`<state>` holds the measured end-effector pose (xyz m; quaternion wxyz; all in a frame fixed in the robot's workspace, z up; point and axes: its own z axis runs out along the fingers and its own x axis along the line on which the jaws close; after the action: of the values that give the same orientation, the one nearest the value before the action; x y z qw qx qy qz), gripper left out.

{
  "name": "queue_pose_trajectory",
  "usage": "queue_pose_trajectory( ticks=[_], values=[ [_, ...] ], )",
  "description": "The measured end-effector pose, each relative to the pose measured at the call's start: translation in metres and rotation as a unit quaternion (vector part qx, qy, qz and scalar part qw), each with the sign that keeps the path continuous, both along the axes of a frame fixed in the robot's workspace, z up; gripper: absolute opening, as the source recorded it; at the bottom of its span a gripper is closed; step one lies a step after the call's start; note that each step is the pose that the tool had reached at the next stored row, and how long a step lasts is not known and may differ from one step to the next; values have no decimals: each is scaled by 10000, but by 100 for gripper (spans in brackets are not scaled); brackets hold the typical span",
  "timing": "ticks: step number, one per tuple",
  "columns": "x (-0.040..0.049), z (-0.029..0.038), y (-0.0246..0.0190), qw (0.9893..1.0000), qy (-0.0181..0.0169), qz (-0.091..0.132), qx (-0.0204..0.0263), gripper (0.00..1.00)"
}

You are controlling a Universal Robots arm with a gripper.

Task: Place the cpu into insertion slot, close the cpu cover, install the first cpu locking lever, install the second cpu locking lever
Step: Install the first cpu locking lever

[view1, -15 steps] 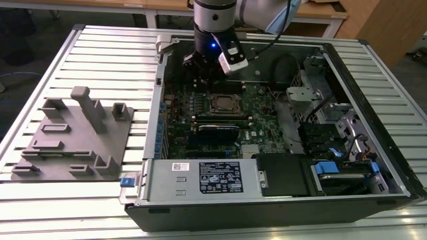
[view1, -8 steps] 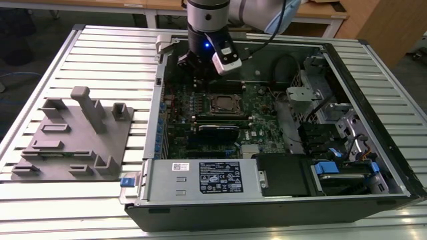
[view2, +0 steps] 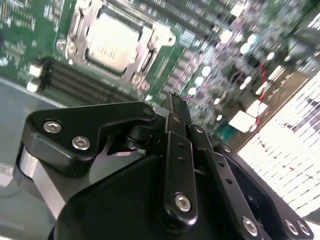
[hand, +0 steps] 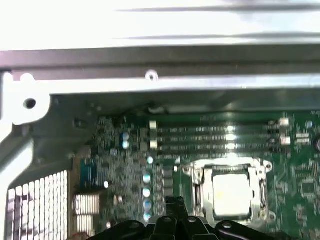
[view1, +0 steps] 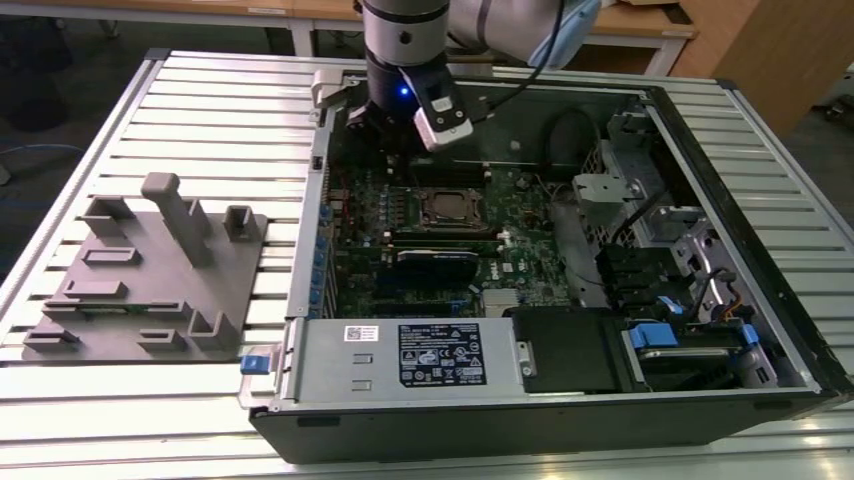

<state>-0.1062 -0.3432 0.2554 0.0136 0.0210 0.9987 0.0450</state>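
Already the cpu (view2: pixel 111 42) sat in the insertion slot (view1: pixel 419 208), mid-frame in the exterior view, the cpu cover (view2: pixel 150 42) lying flat around it. The tool (view2: pixel 172 100) hovered near it, tips together and empty, seemingly better suited to pressing than gripping.

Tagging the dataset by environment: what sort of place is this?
Probably a robotics lab or test bench. An open PC case lies on a slatted metal table, a grey fixture plate sits beside it, and a robot arm reaches into the case.
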Motion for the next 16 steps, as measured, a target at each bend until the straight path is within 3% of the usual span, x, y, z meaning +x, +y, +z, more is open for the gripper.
queue_pose_trajectory(
  ticks=[2,3,14,15,16],
  values=[
    [-6,0,-1,9999,-1,0,144,11],
    [-9,0,-2,9998,-1,0,194,11],
    [-57,-13,-1,9998,-8,0,219,11],
    [-61,-14,-2,9997,-7,1,245,11],
    [-64,-15,-2,9995,-6,1,301,11]
  ],
)
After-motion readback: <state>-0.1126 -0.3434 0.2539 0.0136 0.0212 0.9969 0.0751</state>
